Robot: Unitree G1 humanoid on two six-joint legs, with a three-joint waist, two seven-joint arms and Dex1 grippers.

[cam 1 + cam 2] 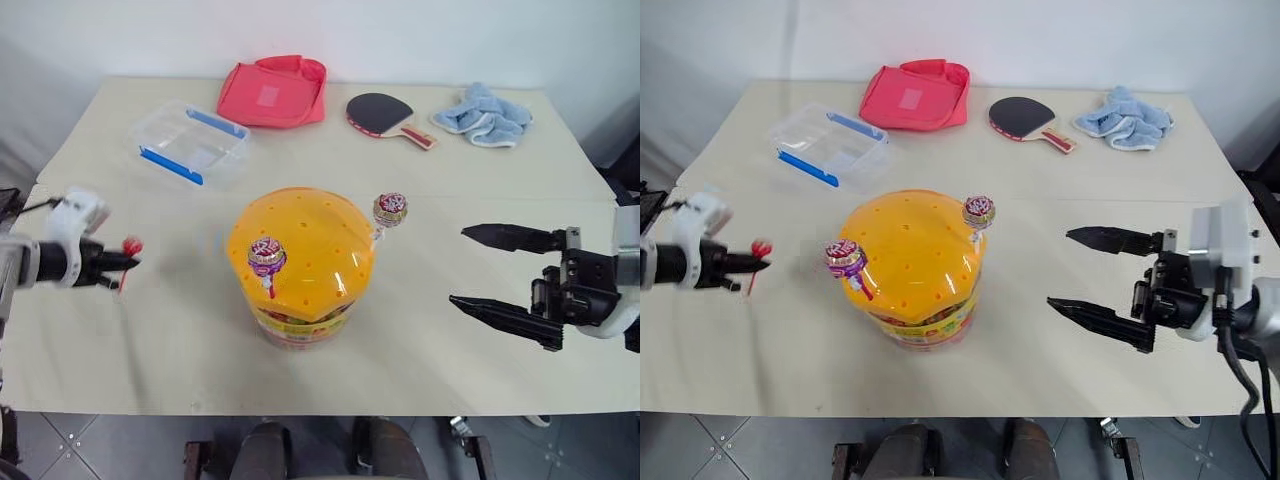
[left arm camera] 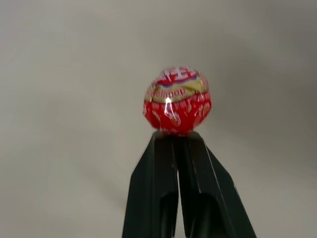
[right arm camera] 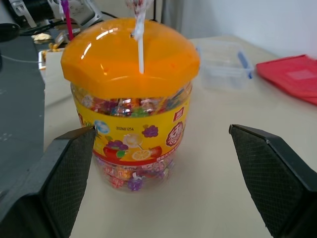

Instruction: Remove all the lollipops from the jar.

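left gripper (image 1: pixel 128 262) clamped on a red lollipop (image 2: pixel 177 100), well left of the jar (image 1: pixel 300 265); stick showing below the fingers. right gripper (image 1: pixel 490 270) spread wide, right of jar.

We see the jar (image 1: pixel 300 270) with its orange hole-dotted lid and yellow fruit-printed label; two lollipops (image 1: pixel 267 255) in purple-pink swirls; a red lollipop (image 2: pixel 177 100); a pink pouch (image 1: pixel 274 91); a blue cloth (image 1: pixel 484 115).

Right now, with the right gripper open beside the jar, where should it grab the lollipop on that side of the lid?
Probably the white stick of the lollipop, just below the head, coming from the right gripper's side. It stands nearly upright in a hole at the lid's right edge, so the bare stick faces the open jaws. Then pull up along the stick.
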